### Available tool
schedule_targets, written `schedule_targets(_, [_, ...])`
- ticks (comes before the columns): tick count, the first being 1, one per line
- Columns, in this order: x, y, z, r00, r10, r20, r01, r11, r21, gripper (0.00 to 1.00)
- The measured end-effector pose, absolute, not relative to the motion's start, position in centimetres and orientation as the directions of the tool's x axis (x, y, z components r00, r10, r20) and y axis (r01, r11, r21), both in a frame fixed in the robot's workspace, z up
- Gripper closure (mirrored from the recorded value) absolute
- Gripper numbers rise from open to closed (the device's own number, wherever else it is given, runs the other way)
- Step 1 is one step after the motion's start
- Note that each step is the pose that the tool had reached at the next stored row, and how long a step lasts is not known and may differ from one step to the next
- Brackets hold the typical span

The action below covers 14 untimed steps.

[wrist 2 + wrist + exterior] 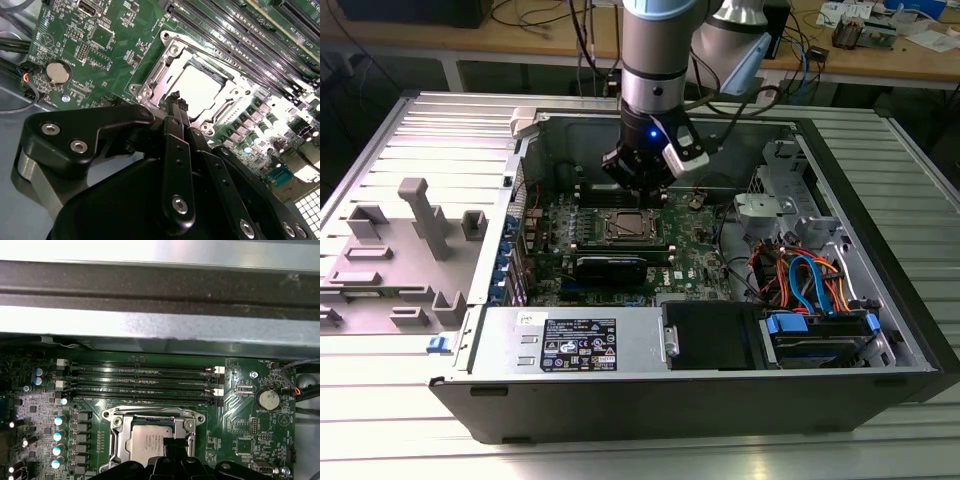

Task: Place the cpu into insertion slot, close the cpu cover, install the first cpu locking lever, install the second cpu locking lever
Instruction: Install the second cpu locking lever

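The chip point(200, 90) is seen already seated in the socket point(150, 95) on the green board point(115, 45), near the middle of the open computer case point(880, 330) in the exterior view. The silver frame plate point(172, 50) appears to lie down around the chip, whose pale top shows through the window of the plate. The pincer point(178, 106) is held just above the socket, at one edge of the frame plate, and its two black fingers point(176, 150) are brought together with nothing between them.

It is judged that the work stands at the closing or locking of the socket. For this step to be done well, the closed tips should be pressed only on the metal frame or on a lever, never on the top of the chip. The push should be slow and straight, so that the tips are not slipped onto the long memory slots point(140, 377) beside the socket. Whether a lever is already hooked cannot be told.
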<state>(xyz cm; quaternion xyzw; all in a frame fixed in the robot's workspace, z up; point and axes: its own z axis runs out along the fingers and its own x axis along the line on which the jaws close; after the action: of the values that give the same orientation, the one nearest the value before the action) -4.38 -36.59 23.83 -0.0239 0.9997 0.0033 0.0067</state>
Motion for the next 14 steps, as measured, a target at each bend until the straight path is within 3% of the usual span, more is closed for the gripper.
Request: schedule_targets(14, [-4.4, -38.1, 24.5, -0.999, -0.048, -0.013, -0.048, 0.999, 0.005, 0.89])
